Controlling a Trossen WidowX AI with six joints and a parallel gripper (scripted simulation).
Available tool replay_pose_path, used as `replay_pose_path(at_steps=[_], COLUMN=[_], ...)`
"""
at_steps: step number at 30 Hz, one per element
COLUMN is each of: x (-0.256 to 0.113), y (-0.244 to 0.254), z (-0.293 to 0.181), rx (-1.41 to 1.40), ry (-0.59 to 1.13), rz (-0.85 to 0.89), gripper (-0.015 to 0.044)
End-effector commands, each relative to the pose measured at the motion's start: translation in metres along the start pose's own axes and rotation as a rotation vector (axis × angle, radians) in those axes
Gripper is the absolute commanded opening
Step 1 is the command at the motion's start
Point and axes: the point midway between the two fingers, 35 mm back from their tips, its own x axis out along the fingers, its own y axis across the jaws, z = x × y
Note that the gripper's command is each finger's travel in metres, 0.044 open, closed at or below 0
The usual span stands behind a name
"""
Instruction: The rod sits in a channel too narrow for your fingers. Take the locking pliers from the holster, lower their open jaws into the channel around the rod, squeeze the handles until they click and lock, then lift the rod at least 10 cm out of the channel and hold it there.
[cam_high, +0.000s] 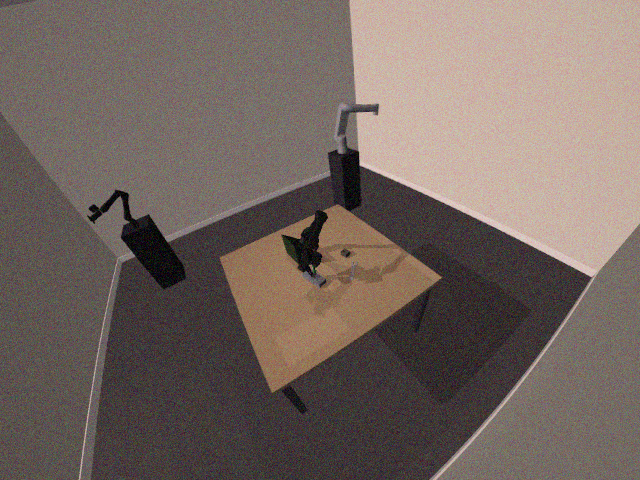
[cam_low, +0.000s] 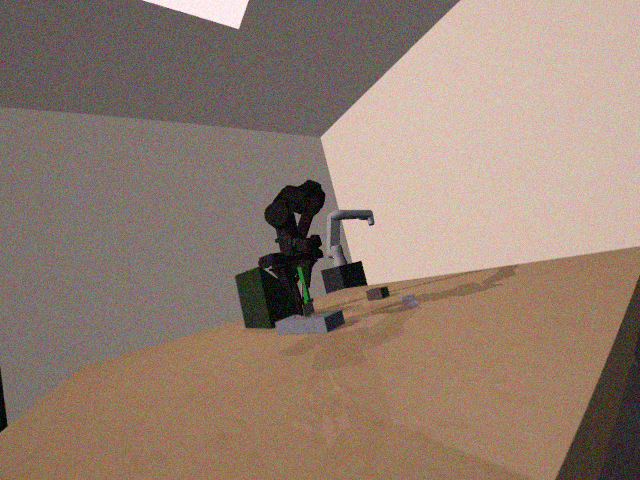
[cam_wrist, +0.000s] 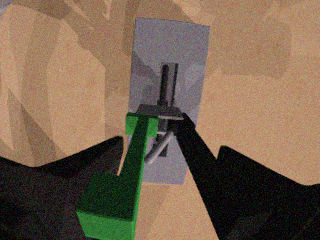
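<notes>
the gripper (cam_low: 302, 289) (cam_wrist: 172, 148) was gripping the locking pliers (cam_low: 303, 285) (cam_wrist: 132, 172) by their handles, green on one side and black on the other, with the pliers' head low over the middle of the grey channel block (cam_high: 314, 279) (cam_low: 305, 324) (cam_wrist: 172, 42). the dark rod (cam_wrist: 164, 82) lay in the slot, well inside the block's long edges; the green box (cam_high: 292, 249) (cam_low: 255, 299) stood close by the arm, while bare wood bordered both long sides of the block.
</notes>
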Motion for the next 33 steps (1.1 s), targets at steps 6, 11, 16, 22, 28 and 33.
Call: replay_pose_path(at_steps=[6,11,16,22,28,33], x=[0.0002,0.0002,0.0002,0.0002,0.0002,0.0002], y=[0.0017,0.0017,0.0017,0.0017,0.0017,0.0017], z=[0.0006,0.0006,0.0006,0.0006,0.0006,0.0006], rx=[0.001,0.001,0.001,0.001,0.001,0.001], ry=[-0.003,-0.003,-0.003,-0.003,-0.003,-0.003], rz=[0.006,0.006,0.006,0.006,0.006,0.006], gripper=[0.0082,0.0076,0.0069,0.0061,0.0053,0.0046])
